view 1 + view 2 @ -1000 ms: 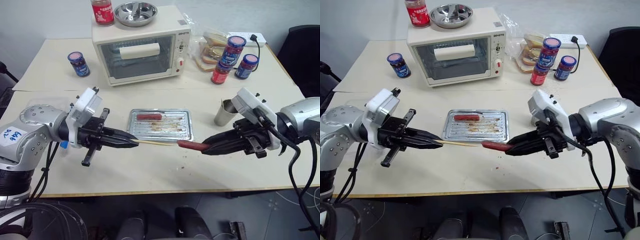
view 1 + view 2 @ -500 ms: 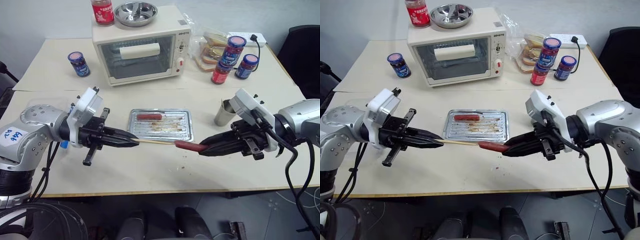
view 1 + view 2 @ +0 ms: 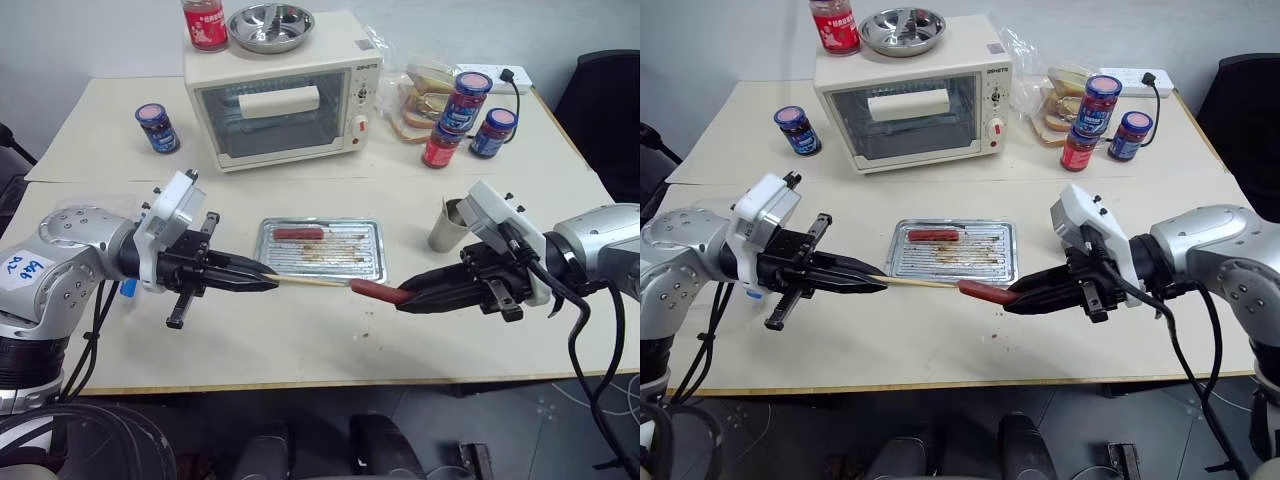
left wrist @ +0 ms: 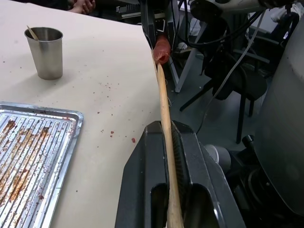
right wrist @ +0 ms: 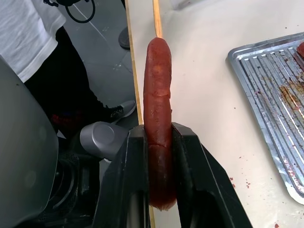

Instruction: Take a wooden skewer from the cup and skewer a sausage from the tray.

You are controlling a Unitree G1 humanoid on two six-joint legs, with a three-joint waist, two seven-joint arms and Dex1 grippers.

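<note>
Holding the skewer [image 3: 312, 283] clamped in your left gripper [image 3: 262, 281], you pushed the sausage [image 3: 378, 290], pinched by your right gripper [image 3: 408, 298], closer in front of the tray [image 3: 378, 229], so piercing had begun.

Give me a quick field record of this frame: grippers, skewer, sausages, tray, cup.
left gripper: shut on the wooden skewer, pointing toward the right gripper
right gripper: shut on the sausage, held above the table in front of the tray
skewer tip: at the sausage's near end; depth of entry cannot be told
tray: greasy, one other sausage lying in it
cup: upright, right of the tray, one stick inside
</note>
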